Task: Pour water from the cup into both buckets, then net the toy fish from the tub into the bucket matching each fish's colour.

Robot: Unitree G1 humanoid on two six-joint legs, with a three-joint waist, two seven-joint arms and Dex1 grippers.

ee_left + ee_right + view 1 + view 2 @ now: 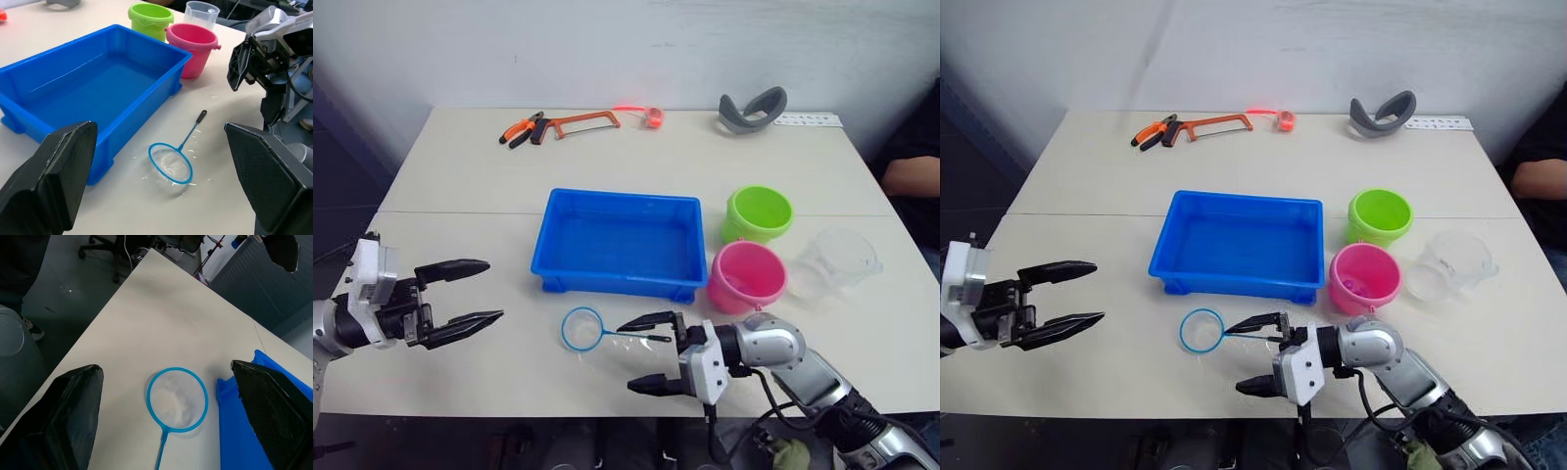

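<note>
The net (582, 329) lies flat on the table in front of the blue tub (617, 286), its thin handle pointing at my right gripper (634, 356). That gripper is open, and the handle's end lies on the table well below its fingers. In the right wrist view the net's hoop (177, 399) lies straight ahead. My left gripper (492, 290) hangs open and empty at the table's left. The pink bucket (747, 276), the lime green bucket (759, 212) and the clear cup (837, 262) stand right of the tub. The toy fish are in the pink bucket.
A hacksaw (582, 122), pliers (521, 130), an orange tape roll (653, 116), a grey headband (752, 108) and a white strip (808, 119) lie along the far edge. A person's arm (911, 176) rests at the right edge. Water drops (146, 176) dot the table around the net.
</note>
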